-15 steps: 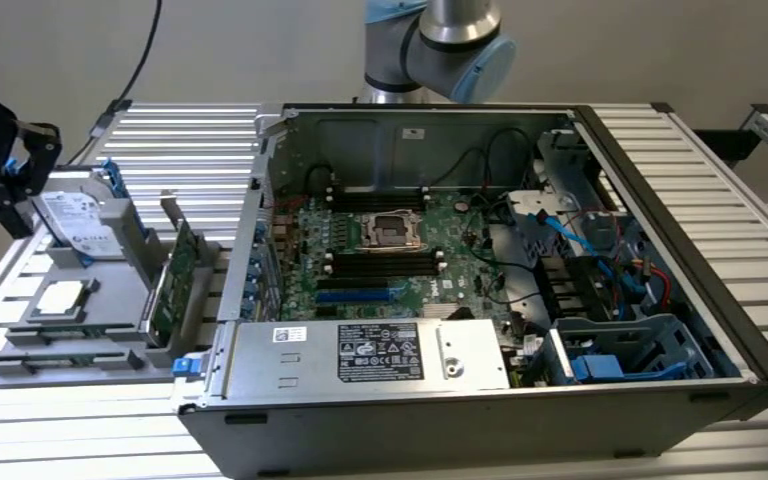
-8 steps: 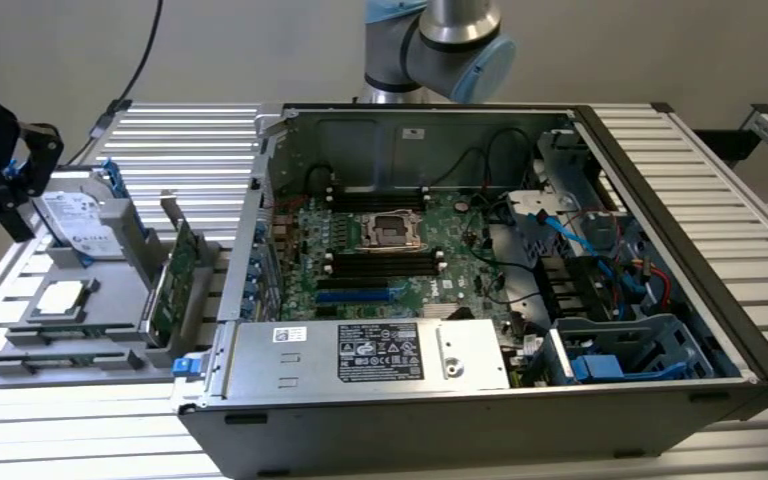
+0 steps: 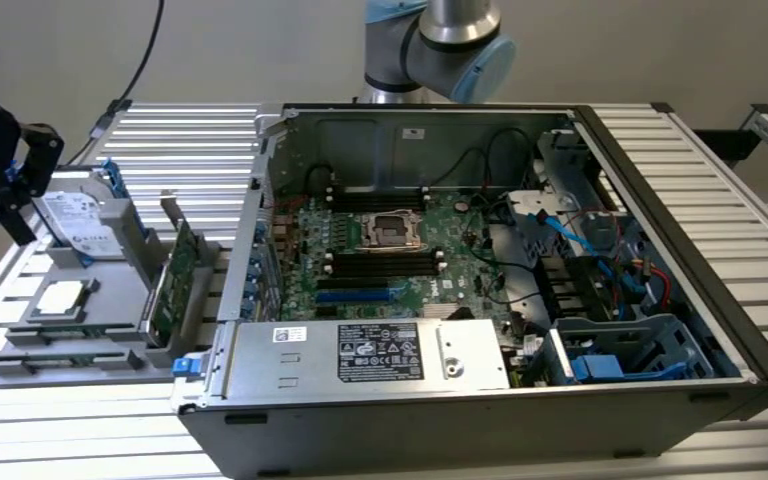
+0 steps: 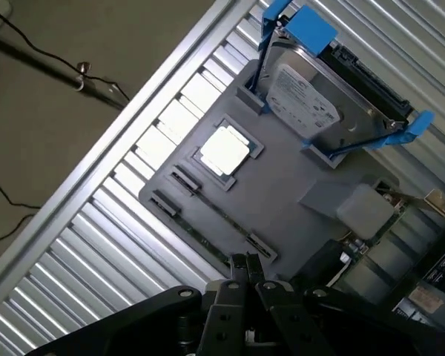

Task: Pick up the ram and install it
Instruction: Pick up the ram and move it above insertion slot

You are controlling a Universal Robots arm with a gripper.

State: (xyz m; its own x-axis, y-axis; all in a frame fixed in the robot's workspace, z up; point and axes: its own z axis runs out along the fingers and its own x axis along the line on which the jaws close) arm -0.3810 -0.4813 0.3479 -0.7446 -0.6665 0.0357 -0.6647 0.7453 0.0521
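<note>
- Gripper (image 4: 245, 273): jaws closed, empty, poised above the gray holder (image 4: 282, 196).
- Ram (image 4: 219, 216): lies in the holder's slot near the tabletop (image 4: 126, 245) edge, not yet picked up.
- Memory slots (image 3: 381, 262): vacant, so installation is judged outstanding.

Can't make out chips on ram (image 4: 221, 217): edge-on in gray tray (image 4: 282, 185) slot, too thin. Can't read hard drive (image 4: 311, 96) label txt. Losing arm (image 3: 438, 45) past exterior view's left edge, gripper (image 4: 246, 268) body past wrist view's edge. Can't see expansion card (image 3: 168, 290) whole, partly behind tray uprights.
</note>
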